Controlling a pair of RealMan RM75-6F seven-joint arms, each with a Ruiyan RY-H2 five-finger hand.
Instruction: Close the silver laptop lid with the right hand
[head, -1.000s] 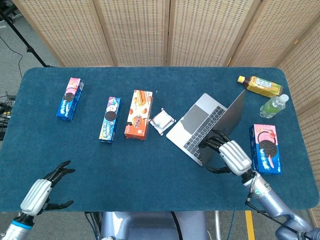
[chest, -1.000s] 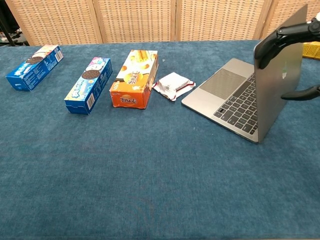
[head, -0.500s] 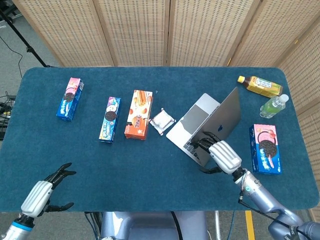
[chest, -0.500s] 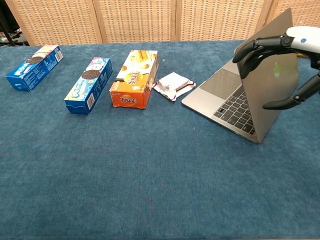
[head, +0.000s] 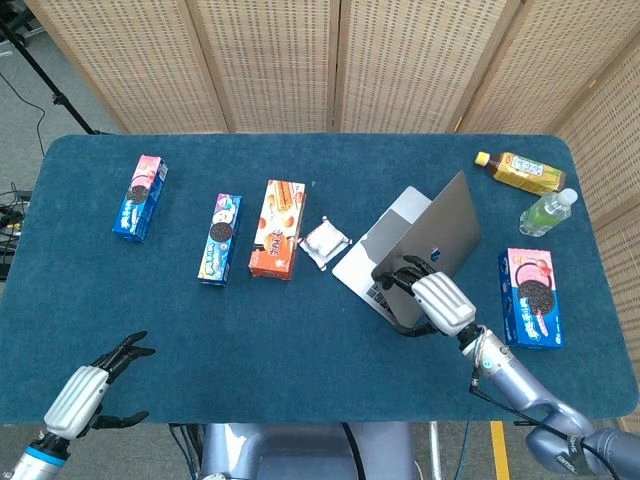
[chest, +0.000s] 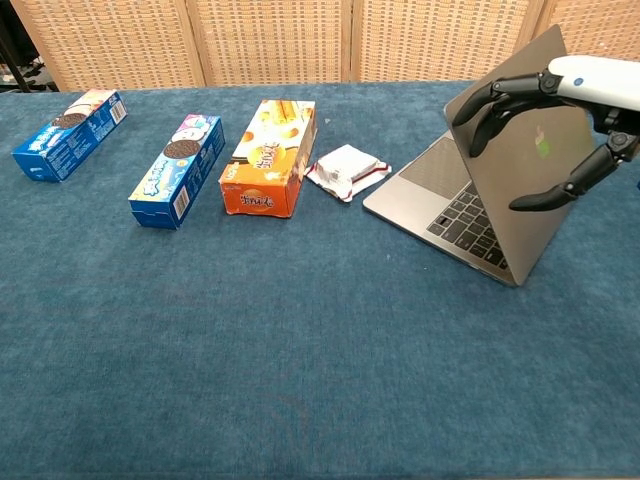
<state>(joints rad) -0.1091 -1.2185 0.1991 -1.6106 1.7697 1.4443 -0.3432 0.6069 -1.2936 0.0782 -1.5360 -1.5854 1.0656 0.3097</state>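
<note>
Silver and partly folded, the laptop lid (chest: 520, 175) leans over the keyboard deck (chest: 440, 190) at a slant, and the right hand (chest: 545, 125) sits on its outer face, the side carrying the logo. Its fingers (chest: 480, 105) curl over the lid's free top edge while the thumb reaches lower down the same back surface, so the hand is draped on the lid and cups its edge without clamping it; nothing else is held. From that hand the deck lies ahead of the fingertips and below them, toward the robot's left, with the hinge line running along the deck's right side, nearest the hand. In the head view the right hand (head: 440, 302) covers the near corner of the lid (head: 440, 235), whose long edge runs away from the wrist, diagonally up the table. Judging from this, the remaining gap between lid and deck closes if the palm presses forward and down across that long edge, square to the hinge, not along it. Pushing near one corner could twist the screen or slide the whole machine on the blue cloth (chest: 300, 350). Well apart on the other side, the left hand (head: 85, 390) hangs off the near table edge, fingers spread and empty, too distant to matter
</note>
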